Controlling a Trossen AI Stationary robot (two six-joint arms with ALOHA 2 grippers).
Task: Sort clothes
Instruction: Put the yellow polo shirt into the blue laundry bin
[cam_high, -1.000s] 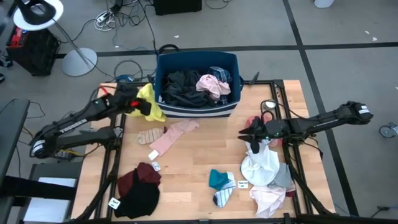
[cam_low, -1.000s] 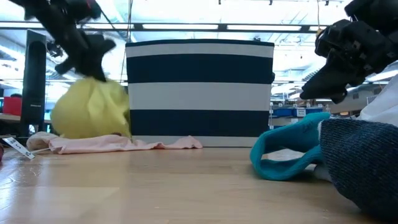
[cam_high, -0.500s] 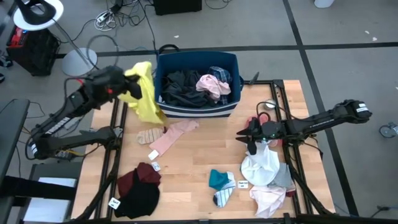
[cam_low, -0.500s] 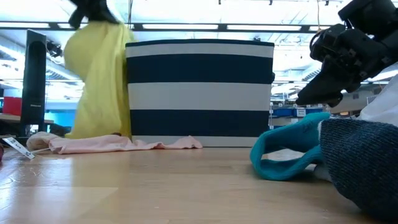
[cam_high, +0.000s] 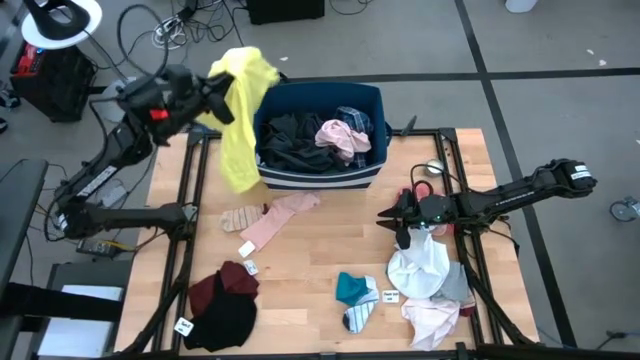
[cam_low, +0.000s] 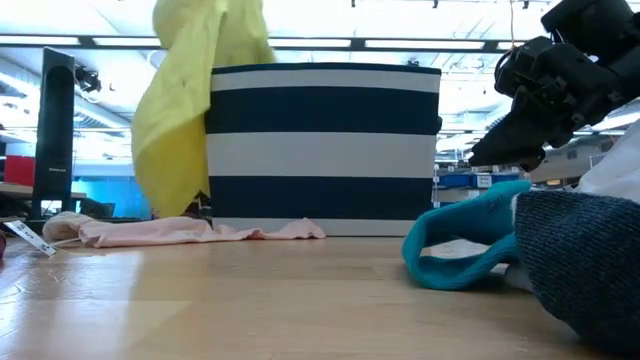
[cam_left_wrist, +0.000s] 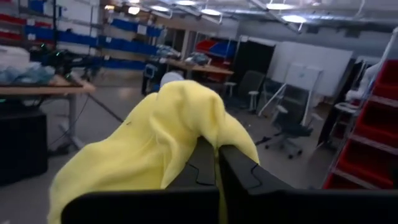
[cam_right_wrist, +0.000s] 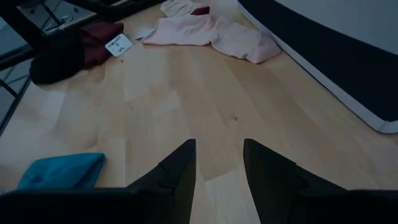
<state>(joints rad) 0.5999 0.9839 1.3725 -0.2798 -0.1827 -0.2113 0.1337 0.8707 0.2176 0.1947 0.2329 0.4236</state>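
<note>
The left gripper (cam_high: 215, 95) was raised above the desk's (cam_high: 320, 270) far left corner, its fingers (cam_left_wrist: 239, 177) pressed together on the yellow garment (cam_high: 240, 120). The cloth bunched into a soft hump over the fingers and hung down in one long crumpled fold beside the bin's (cam_high: 318, 178) left wall, its lower end clear of the desk in the low view.

Inside the bin lay dark grey clothes (cam_high: 290, 140), a crumpled pink piece (cam_high: 343, 138) and a scrap of blue plaid (cam_high: 355, 118).

On the desk, a pale pink garment (cam_high: 280, 218) stretched flat just in front of the bin, with a maroon one (cam_high: 222, 285) and a black one (cam_high: 222, 318) heaped together near the front left. A teal sock (cam_high: 352, 288) and a striped sock (cam_high: 360, 315) lay mid-front, touching.

The right gripper (cam_high: 400, 215) hovered low over the bare desk, fingers (cam_right_wrist: 177, 171) spread and holding nothing — just beside a white heap (cam_high: 420, 265), with grey and pale pink fabric (cam_high: 432, 318) below it.
</note>
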